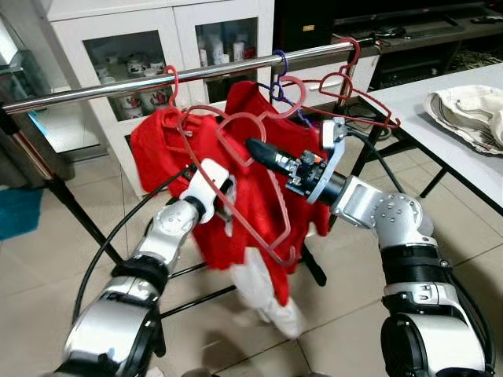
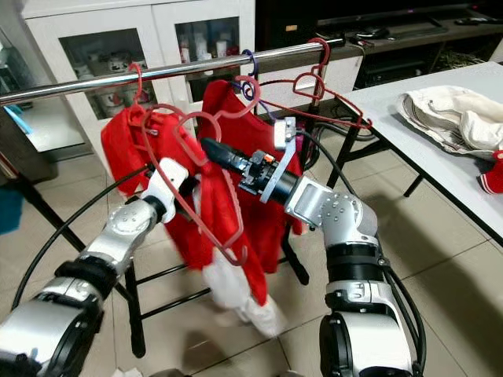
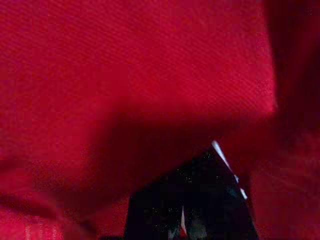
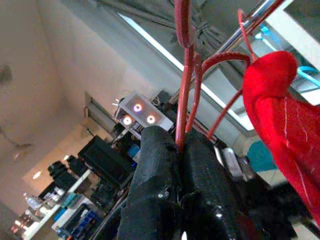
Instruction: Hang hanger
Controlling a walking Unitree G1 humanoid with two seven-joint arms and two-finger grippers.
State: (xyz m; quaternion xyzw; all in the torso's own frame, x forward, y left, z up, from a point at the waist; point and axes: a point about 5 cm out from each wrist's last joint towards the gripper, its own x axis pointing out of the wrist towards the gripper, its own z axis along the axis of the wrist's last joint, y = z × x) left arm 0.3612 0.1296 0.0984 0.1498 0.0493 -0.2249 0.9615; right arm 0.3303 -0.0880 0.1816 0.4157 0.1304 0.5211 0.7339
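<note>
The right end effector reached up and to the left from the right arm, its two black fingers pressed together on the wire of a red hanger, pinching it where the wires met near the hanger's neck. That hanger was held in front of a chrome clothes rail, below the bar and not hooked on it, tilted so that its long lower loop ran down toward the near side across a red garment. The garment hung from the rail by a purple hanger hook and had a white trim at its lower end. The left end effector was pushed into the red cloth just left of the held hanger; whether its fingers were apart or together could not be told, since the fabric covered them. A second red garment hung further left on the rail from its own red hook, and an empty red hanger hung near the rail's right end. Behind the rail stood a white glass-door cabinet. To the right, a white tabletop carried a crumpled pale cloth.
</note>
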